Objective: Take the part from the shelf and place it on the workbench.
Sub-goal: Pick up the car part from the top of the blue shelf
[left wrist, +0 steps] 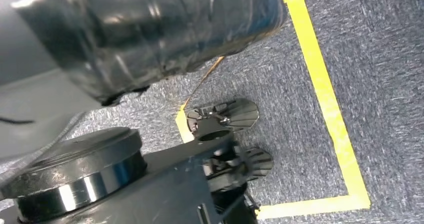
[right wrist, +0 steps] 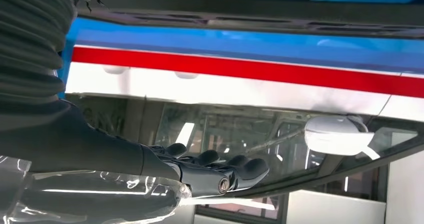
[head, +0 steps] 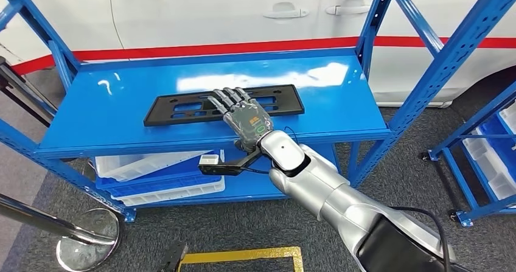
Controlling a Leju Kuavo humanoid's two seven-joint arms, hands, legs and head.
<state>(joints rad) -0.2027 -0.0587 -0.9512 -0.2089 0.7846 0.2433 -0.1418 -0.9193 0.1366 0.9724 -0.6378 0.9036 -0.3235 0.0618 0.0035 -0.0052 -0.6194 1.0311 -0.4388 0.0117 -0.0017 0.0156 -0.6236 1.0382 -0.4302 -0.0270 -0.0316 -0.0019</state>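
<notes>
The right hand, fingers spread and holding nothing, hovers over the black part lying flat on the blue shelf, so reaching seems underway; closing on it comes next.

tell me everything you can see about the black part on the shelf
The black part is a long, flat, rectangular frame, plastic by its look, with several cut-out slots. It lies flat on the glossy blue shelf top, lengthwise across it. The right hand is over its middle, fingers stretched out flat; whether it touches is unclear.
</notes>
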